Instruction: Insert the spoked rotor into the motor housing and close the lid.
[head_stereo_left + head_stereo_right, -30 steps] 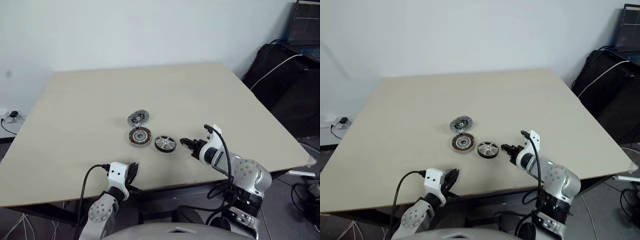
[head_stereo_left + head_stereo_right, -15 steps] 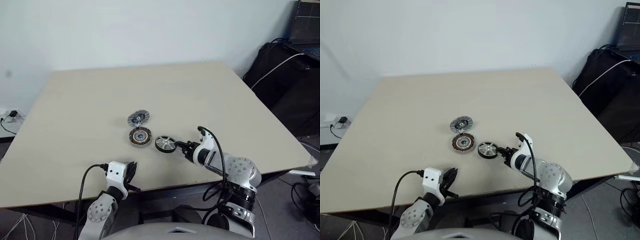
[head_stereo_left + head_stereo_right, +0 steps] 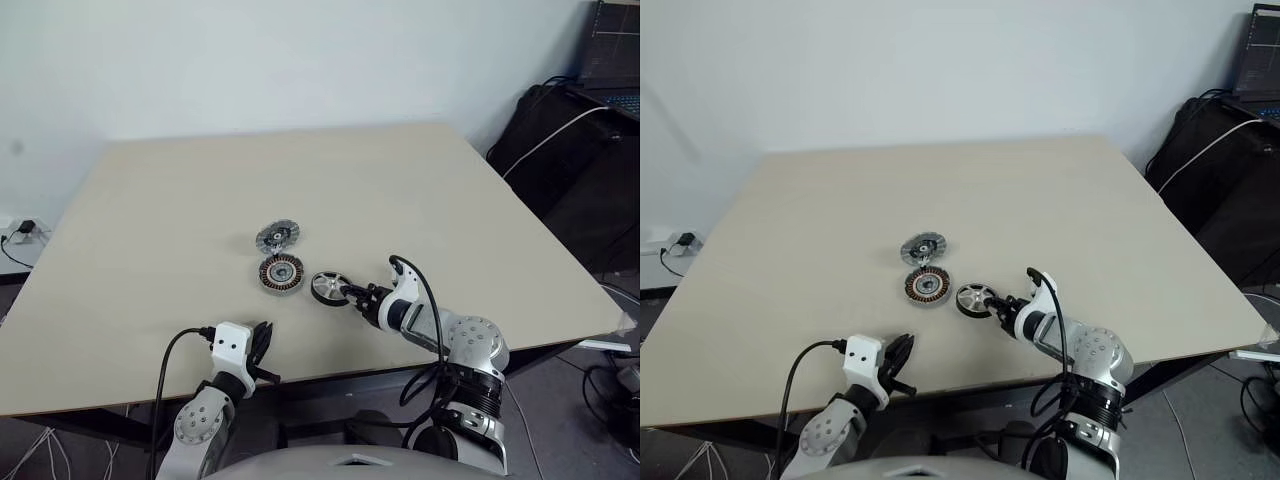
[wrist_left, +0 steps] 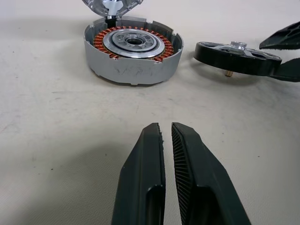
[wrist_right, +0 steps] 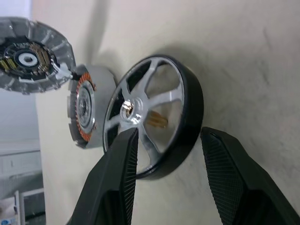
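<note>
The little wheel with a dark rim and shiny silver spokes (image 5: 157, 115) lies on the pale table (image 3: 180, 200), beside the round copper-wound housing (image 3: 281, 272) (ribbed grey lid (image 3: 276, 237) behind). My right gripper (image 5: 164, 154) is open around its rim, maybe touching. My left gripper (image 4: 163, 140) is closed, empty.

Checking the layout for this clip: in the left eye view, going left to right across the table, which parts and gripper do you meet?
Left gripper → motor housing → spoked rotor → right gripper. The lid overlaps the housing's span, so it is left out.
</note>
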